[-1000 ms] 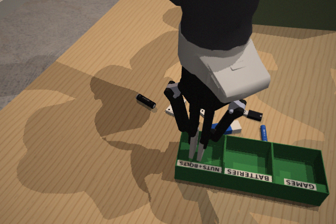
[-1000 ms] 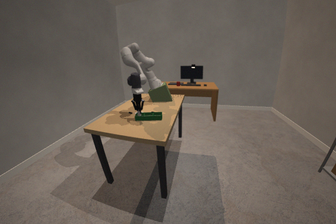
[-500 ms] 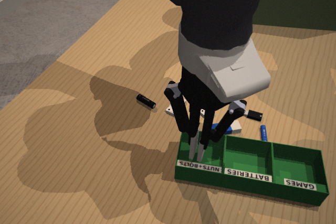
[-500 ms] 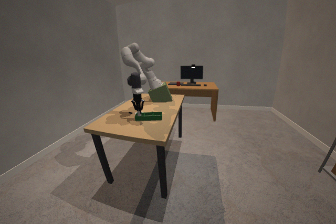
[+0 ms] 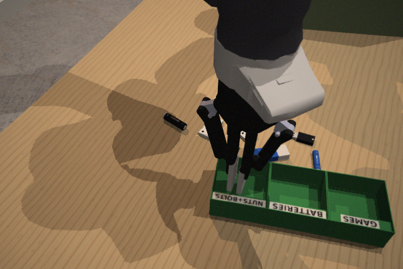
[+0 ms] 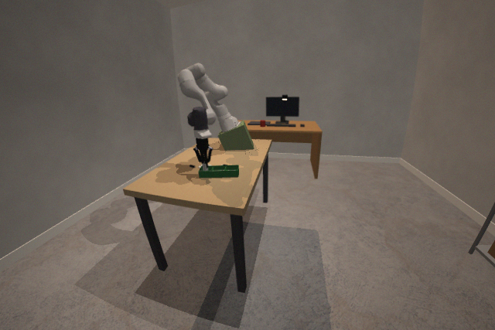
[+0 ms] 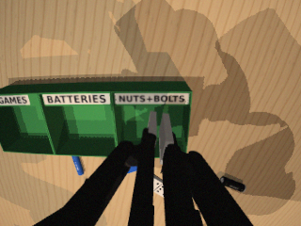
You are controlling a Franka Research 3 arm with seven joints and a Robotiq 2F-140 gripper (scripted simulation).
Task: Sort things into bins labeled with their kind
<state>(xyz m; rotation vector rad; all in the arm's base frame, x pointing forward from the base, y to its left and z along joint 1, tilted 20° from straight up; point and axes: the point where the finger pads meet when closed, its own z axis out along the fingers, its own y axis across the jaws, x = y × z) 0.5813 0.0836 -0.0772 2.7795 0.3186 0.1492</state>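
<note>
My gripper (image 5: 235,191) (image 6: 205,168) (image 7: 157,121) points down into the NUTS+BOLTS compartment of the green bin row (image 5: 293,224) (image 6: 220,174) (image 7: 94,88). Its fingers are nearly together, with nothing visible between them. The BATTERIES and GAMES compartments show no things inside. A black battery (image 5: 175,121) (image 7: 233,184) lies on the table beyond the NUTS+BOLTS end. A blue battery (image 5: 316,159) (image 7: 77,166) lies close behind the bins. White dominoes (image 5: 203,133) (image 7: 159,186) lie partly hidden behind the fingers.
A blue and white eraser (image 5: 283,152) lies close behind the bins, partly hidden by the gripper. A black USB stick (image 5: 305,138) lies behind the blue battery. A large green block (image 6: 237,137) stands at the arm's base.
</note>
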